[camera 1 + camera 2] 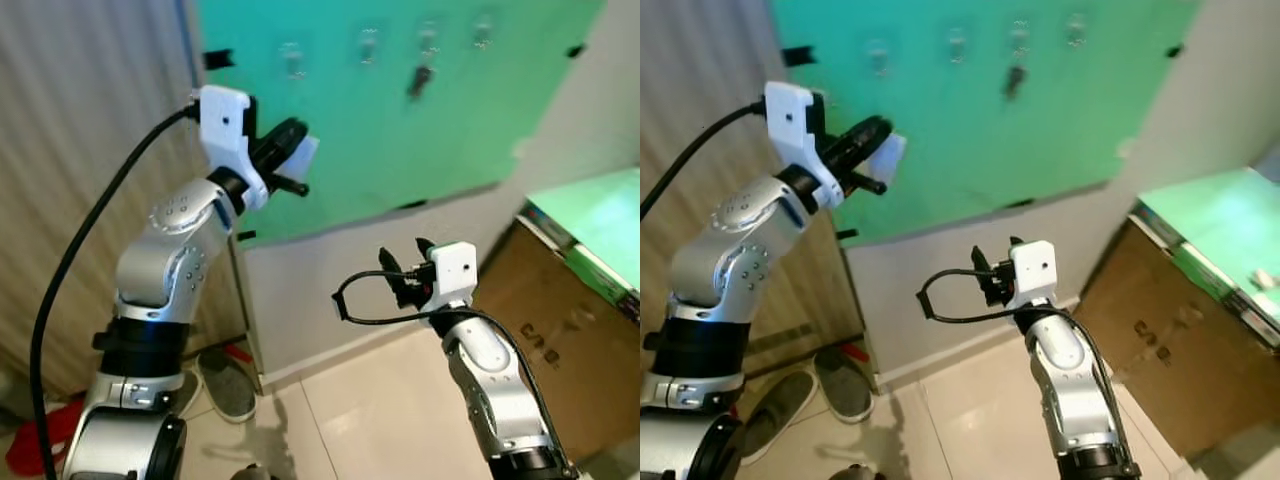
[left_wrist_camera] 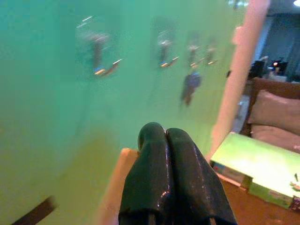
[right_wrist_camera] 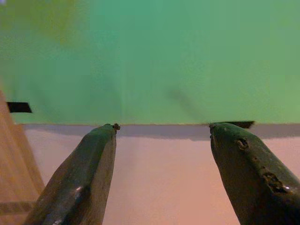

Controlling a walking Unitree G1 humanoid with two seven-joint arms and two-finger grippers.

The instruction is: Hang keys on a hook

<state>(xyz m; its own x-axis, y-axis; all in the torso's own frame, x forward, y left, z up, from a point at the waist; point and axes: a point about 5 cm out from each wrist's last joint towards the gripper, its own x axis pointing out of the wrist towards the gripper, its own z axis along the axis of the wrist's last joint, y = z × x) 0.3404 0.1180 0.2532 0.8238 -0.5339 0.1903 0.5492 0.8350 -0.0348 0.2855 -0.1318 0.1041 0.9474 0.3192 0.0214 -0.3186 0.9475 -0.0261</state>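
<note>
My left gripper (image 1: 296, 150) raised near green board (image 1: 400, 130), fingers pressed together, holding a thin white plate. My right gripper (image 1: 405, 268) lower, before white wall, fingers spread, empty. Keys (image 1: 420, 80) hang on third hook (image 1: 428, 38) of four.

A green board (image 1: 400, 110) taped to the wall carries a row of hooks (image 1: 369, 42), keys (image 1: 420, 80) hanging from one.
</note>
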